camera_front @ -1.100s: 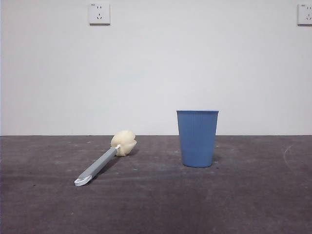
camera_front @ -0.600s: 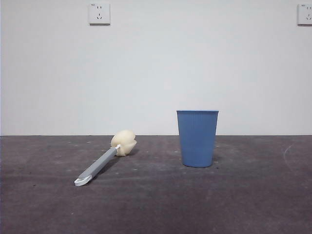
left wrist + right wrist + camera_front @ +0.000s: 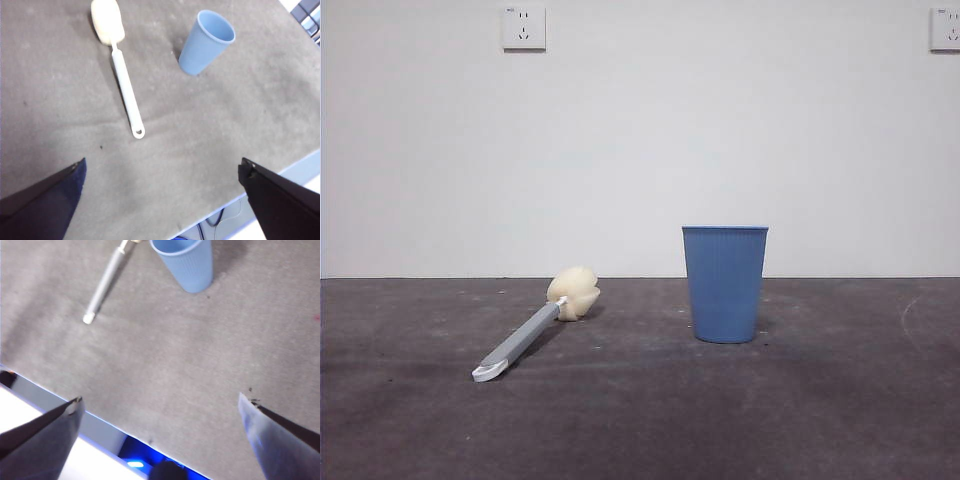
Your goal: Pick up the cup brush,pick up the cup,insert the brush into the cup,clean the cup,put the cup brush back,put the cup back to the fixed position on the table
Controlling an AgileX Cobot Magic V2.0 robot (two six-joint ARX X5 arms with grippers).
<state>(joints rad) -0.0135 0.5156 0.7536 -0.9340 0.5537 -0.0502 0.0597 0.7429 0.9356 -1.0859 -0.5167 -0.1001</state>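
Both arms wait high above the table with jaws spread wide and nothing held; brush and cup lie untouched.

The cup brush (image 3: 535, 332) lies flat at lower left of centre in the front view, sponge head toward the wall, white loop toward the camera; the cup (image 3: 725, 283) stands upright right of centre, well apart from it. The left gripper (image 3: 160, 200) and right gripper (image 3: 160, 440) both hang clear. The brush looks light, its sponge soft and yielding, so the stiff grey handle near its middle seems the place to grip. The ribbed plastic cup is probably light and easily squeezed or tipped; a gentle hold across its wall suits it. The table (image 3: 820, 420) is dark, matte and scuffed; behind it, a plain white wall carries a socket (image 3: 523, 28).
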